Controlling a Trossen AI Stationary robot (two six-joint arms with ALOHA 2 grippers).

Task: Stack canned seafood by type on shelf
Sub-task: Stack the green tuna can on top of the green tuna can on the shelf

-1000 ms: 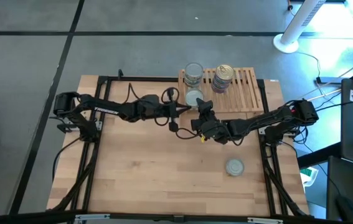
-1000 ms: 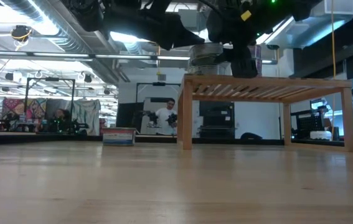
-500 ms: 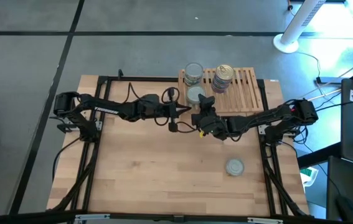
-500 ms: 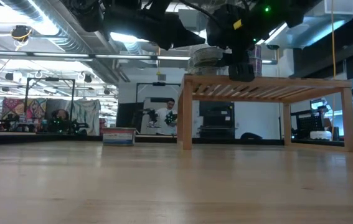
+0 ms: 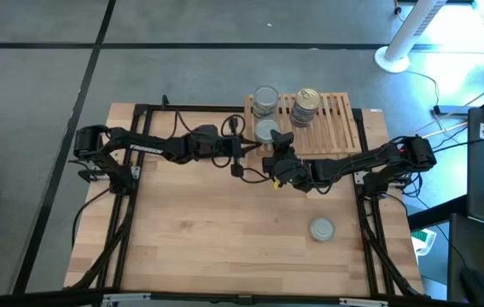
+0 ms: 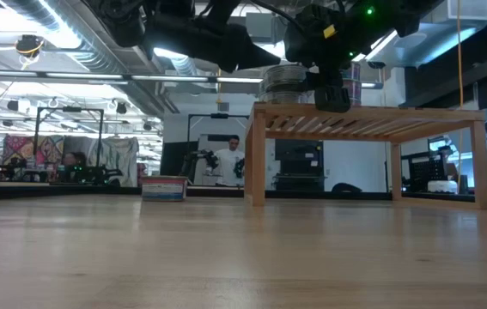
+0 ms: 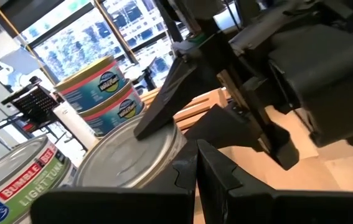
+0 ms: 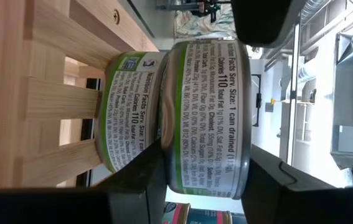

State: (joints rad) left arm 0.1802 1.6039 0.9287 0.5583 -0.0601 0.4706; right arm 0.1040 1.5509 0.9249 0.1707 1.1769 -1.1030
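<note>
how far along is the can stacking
Done: a silver-topped stack and a gold-topped stack stand on the shelf. In hand: the right gripper holds a green-label can at the shelf's left end, next to a matching can. Left: one loose can lies on the table; the left gripper waits shut nearby.

Bright window glare; dim, backlit low view.

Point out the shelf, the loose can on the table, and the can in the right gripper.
shelf [image 5: 335, 128], high view, bare slats.
loose can [image 5: 322, 228], high view, its top.
held can [image 8: 207, 118], right wrist view, its label.
</note>
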